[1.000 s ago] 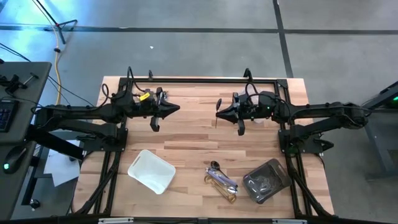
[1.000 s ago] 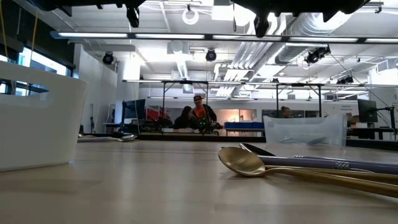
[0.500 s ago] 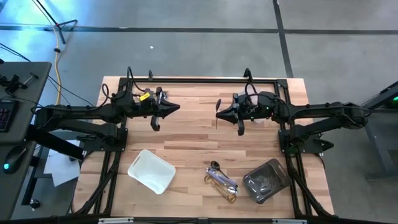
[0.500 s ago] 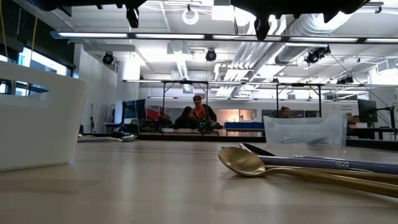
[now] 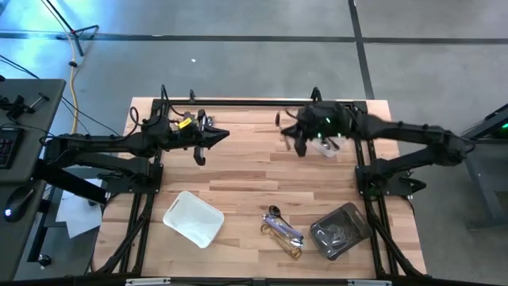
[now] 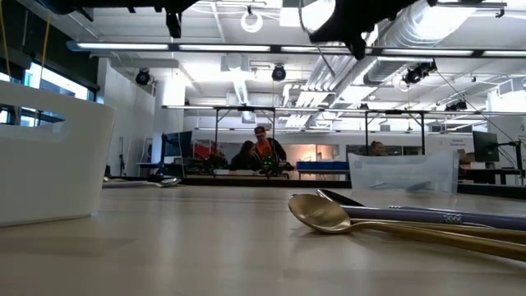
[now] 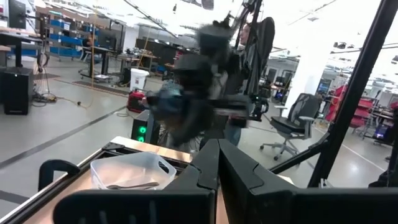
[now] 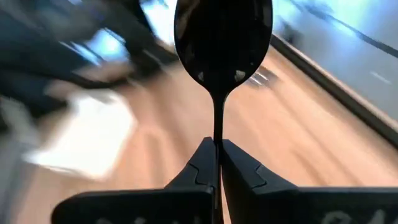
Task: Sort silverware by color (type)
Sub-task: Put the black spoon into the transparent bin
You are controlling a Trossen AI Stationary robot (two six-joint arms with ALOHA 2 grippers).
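On the pale wooden counter [image 5: 246,179], going left to right in the high view, the left claw [image 5: 226,135] hangs at about ten o'clock from the counter's centre, waiting, its fingers pressed together with nothing between them, as the left wrist view shows. Below it, toward seven o'clock, sits the white plastic tray [image 5: 193,218]. Near five o'clock lies the loose silverware: a gold metal spoon [image 6: 329,217] with a dark grey-black spoon [image 6: 386,211] just beside it, their handles running roughly toward four o'clock; a silver piece may be among them, but I cannot tell. Just beyond, at four o'clock, is the smoky grey plastic tray [image 5: 340,230], holding something dark.

The right claw [image 5: 287,137] is at about one o'clock, above the far half of the counter, clamped on the neck of a glossy black spoon [image 8: 222,43]. The spoon's long axis runs crosswise to the fingers, bowl to one side and handle to the other. Close by the claw's arm, at two o'clock, stands a clear plastic tub [image 5: 325,148]; the left wrist view shows cutlery in it.

I judge the coming move turns on which bin takes dark pieces: the grey tray lies toward five o'clock from the right claw, well apart, and the right arm is the nearer.
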